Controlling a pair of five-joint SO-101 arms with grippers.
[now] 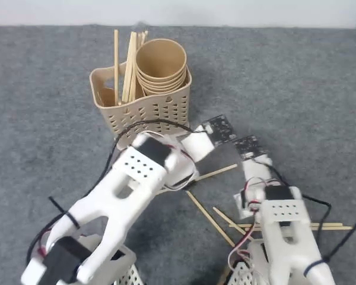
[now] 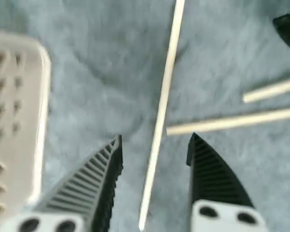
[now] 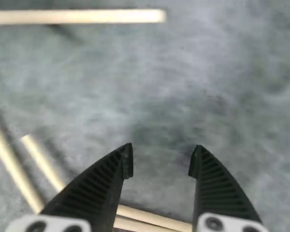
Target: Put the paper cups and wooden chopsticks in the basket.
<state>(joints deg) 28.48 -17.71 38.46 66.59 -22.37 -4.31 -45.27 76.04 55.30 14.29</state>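
Note:
A beige perforated basket (image 1: 143, 111) stands at the back of the grey carpet and holds a stack of paper cups (image 1: 161, 64) and several wooden chopsticks (image 1: 129, 65). My left gripper (image 2: 154, 139) is open just in front of the basket, with one loose chopstick (image 2: 160, 116) lying lengthwise on the carpet between its fingers. The basket's wall (image 2: 17, 121) is close beside it. My right gripper (image 3: 163, 146) is open over bare carpet to the right, with loose chopsticks (image 3: 43, 164) around it and one (image 3: 152, 220) under its base.
More chopsticks lie scattered on the carpet: one (image 1: 218, 172) between the arms, a diagonal one (image 1: 210, 218), and a pair (image 1: 323, 226) at the right arm's base. White perforated arm bases (image 1: 127, 273) sit at the front edge.

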